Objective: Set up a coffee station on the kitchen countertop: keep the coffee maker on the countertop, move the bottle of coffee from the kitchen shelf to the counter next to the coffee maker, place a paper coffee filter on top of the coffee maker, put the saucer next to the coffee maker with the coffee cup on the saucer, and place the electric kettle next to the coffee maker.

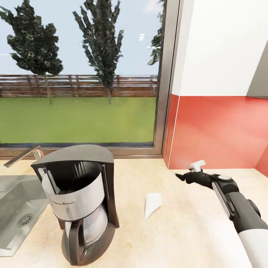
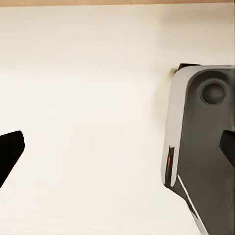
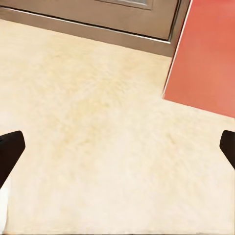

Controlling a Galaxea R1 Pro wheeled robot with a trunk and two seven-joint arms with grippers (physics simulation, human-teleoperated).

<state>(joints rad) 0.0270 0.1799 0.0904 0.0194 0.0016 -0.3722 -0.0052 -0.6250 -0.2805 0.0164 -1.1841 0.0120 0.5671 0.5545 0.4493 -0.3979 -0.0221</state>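
The coffee maker (image 1: 80, 203) is set on the counter (image 1: 186, 238), near its front edge, just right of the sink (image 1: 16, 212). The tap (image 1: 24, 155) is placed behind the sink, left of the maker. The filter (image 1: 152, 204) is laid flat on the counter, right of the maker and apart from it. Further right, the right gripper (image 1: 182, 176) is held above the counter, before the backsplash (image 1: 219, 130). The window (image 1: 80, 74) is set behind the counter, left of the backsplash.

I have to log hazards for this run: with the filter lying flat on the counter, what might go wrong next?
The paper coffee filter lies flat on the countertop, so the open right claw may slide or crumple it rather than lift it. The coffee maker stands close beside the sink; a reaching arm might nudge it that way.
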